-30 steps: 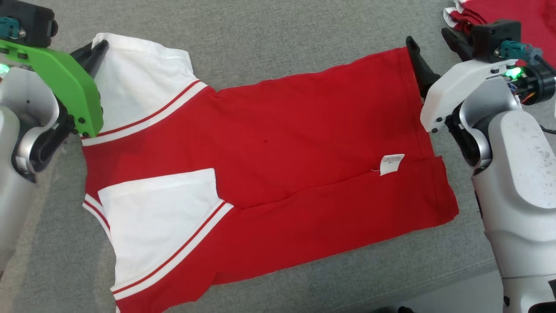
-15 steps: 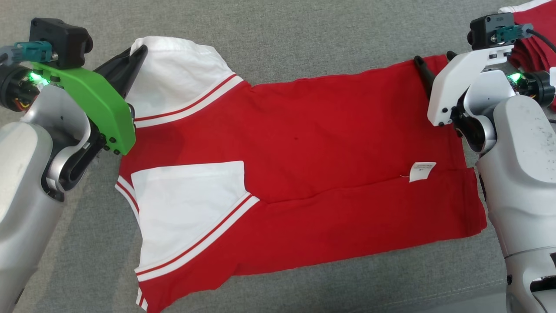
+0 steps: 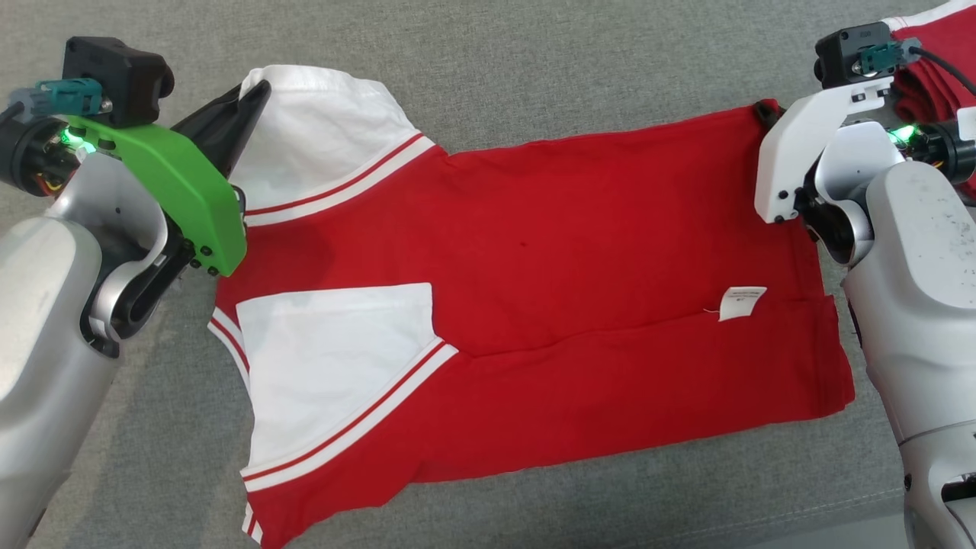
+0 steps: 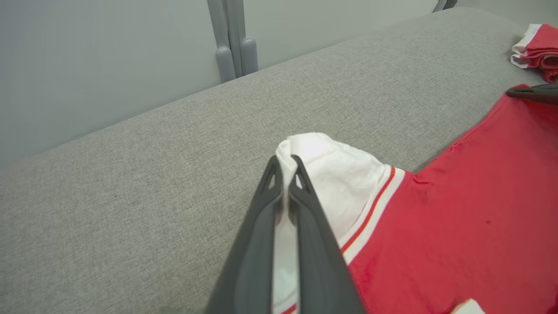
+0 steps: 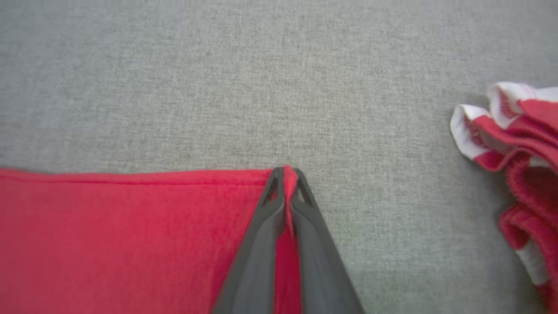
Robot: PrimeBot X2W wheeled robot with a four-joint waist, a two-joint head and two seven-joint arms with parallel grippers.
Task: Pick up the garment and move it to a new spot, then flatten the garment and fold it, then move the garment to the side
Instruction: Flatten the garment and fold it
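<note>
The garment [image 3: 534,252] is a red shirt with white sleeves and red-striped cuffs, lying spread and partly folded on the grey cushion. My left gripper [image 3: 255,88] is shut on the tip of the far white sleeve [image 4: 322,170], pinched between both fingers [image 4: 261,226]. At the far right corner of the red hem [image 5: 174,183], my right gripper [image 3: 762,110] is shut on the cloth, with red fabric squeezed between its fingers [image 5: 314,235]. A small white label [image 3: 741,301] lies on the red body near the right side.
A second pile of red and white clothing [image 3: 930,46] lies at the far right of the cushion [image 5: 518,148], close to my right gripper. Grey cushion surface [image 3: 534,69] stretches beyond the garment; a pale wall and a grey post [image 4: 233,39] stand behind it.
My right gripper has closed onto the far right hem corner; a second ago its fingers stood open there. The head camera shifted early on. The left gripper keeps its hold on the sleeve.
</note>
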